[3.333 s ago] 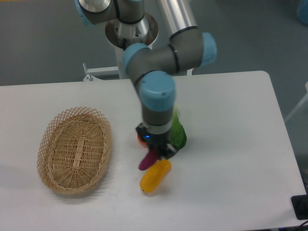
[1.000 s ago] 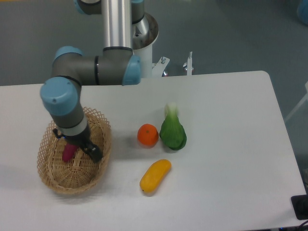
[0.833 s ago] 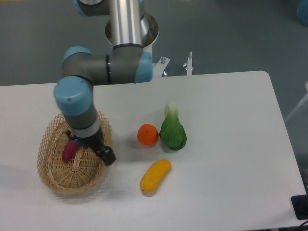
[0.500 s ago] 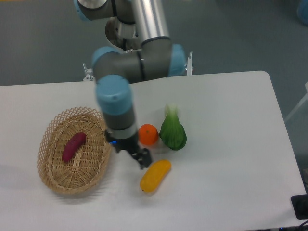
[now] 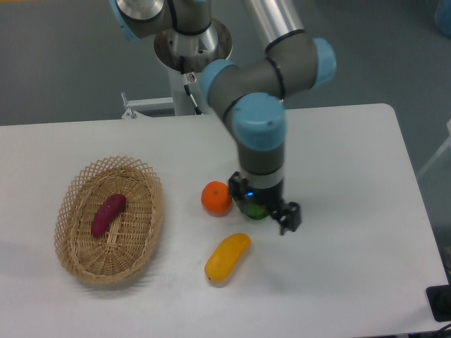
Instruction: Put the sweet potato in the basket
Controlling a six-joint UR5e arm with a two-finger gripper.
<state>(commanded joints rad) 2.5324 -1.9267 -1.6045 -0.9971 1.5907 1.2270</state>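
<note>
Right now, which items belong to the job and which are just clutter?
Job:
- sweet potato, lying in the basket
- basket

Clutter:
- orange
- yellow fruit
- green vegetable, mostly hidden behind the arm

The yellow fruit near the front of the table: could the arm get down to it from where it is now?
Probably yes. The yellow fruit lies alone on bare table, nothing on top of it. The gripper hangs just to its right, and the orange sits apart from it, so a descent from above looks unobstructed.
</note>
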